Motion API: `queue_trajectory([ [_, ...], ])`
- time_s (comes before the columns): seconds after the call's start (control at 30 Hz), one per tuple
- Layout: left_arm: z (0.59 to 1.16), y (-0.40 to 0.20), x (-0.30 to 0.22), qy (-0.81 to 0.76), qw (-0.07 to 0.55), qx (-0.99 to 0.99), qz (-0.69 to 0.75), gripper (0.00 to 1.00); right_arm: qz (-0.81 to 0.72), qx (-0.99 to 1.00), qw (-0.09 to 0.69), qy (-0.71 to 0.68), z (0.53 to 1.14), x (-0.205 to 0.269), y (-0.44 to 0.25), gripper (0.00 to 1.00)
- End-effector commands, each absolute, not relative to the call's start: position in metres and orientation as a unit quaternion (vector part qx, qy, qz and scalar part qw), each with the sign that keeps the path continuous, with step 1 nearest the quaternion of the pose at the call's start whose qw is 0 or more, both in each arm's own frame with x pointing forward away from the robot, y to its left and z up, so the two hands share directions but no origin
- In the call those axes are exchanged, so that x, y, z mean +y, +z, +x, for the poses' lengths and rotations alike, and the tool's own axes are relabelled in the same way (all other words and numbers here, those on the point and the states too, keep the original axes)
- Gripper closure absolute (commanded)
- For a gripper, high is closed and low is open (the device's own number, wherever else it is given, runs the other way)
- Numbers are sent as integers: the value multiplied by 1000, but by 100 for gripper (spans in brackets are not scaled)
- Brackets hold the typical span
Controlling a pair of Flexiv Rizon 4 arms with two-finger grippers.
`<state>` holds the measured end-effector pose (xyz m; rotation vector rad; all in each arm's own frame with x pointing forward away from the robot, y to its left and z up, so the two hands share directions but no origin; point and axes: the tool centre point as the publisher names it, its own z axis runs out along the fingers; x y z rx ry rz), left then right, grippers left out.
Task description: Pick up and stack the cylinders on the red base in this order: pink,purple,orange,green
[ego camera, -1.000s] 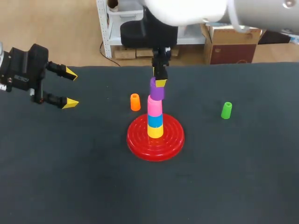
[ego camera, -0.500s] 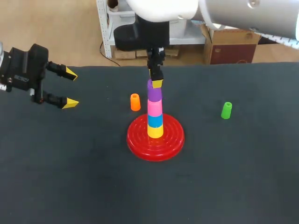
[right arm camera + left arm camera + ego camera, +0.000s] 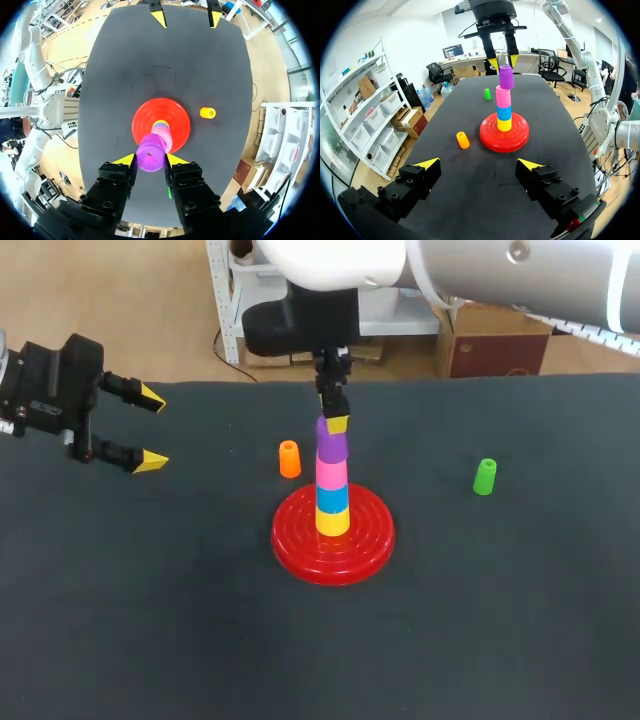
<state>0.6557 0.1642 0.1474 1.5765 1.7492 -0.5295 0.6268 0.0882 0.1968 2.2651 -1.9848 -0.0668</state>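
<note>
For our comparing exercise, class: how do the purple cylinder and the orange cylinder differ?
The purple cylinder sits on top of the pink one; the orange cylinder sits on the table beside the red base. The right hand grips the purple cylinder; nothing touches the orange cylinder. Their colours differ. Both share a shape and look similar in size.

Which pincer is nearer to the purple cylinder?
Right. The right pincer is at the purple cylinder; the left pincer is far off, at the table's left side.
</note>
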Motion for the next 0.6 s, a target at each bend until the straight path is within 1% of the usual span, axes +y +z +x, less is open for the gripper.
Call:
queue_trajectory([
  [0.03, 655, 147, 165, -204, 356, 677, 611, 0, 747, -662, 58, -18, 625, 87, 195, 100],
  [0.4, 655, 147, 165, -204, 356, 677, 611, 0, 750, -658, 58, -20, 635, 95, 189, 100],
  [0.6, 655, 147, 165, -204, 356, 677, 611, 0, 749, -658, 69, -20, 631, 87, 186, 100],
])
